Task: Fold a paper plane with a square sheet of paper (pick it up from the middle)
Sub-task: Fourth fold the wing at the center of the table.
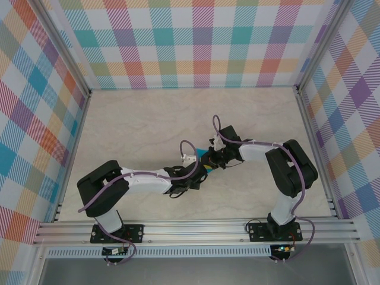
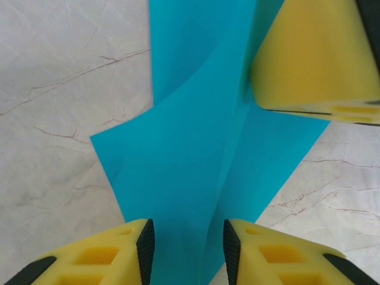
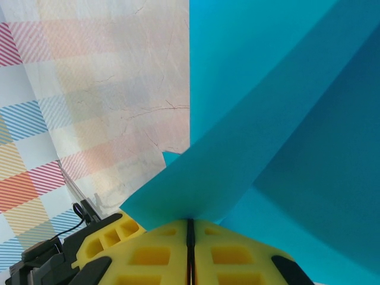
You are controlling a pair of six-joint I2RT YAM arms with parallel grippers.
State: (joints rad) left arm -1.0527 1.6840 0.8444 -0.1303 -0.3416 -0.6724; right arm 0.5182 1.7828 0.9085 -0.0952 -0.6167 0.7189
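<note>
Where the 2 arms met near the middle of the desk [image 1: 136, 124], the sheet [image 2: 196, 172] sat between them, already creased, with 1 raised fold running along its length. Right claw [image 3: 190, 228] was clamped on the sheet, its 2 pads pressed flat together and the paper coming out of the seam. Left claw [image 2: 186, 237] stood parted, 1 pad on either side of the fold, not pinching it. A side corner of the sheet reached out over the desk. Whether it touched the surface could not be told.
</note>
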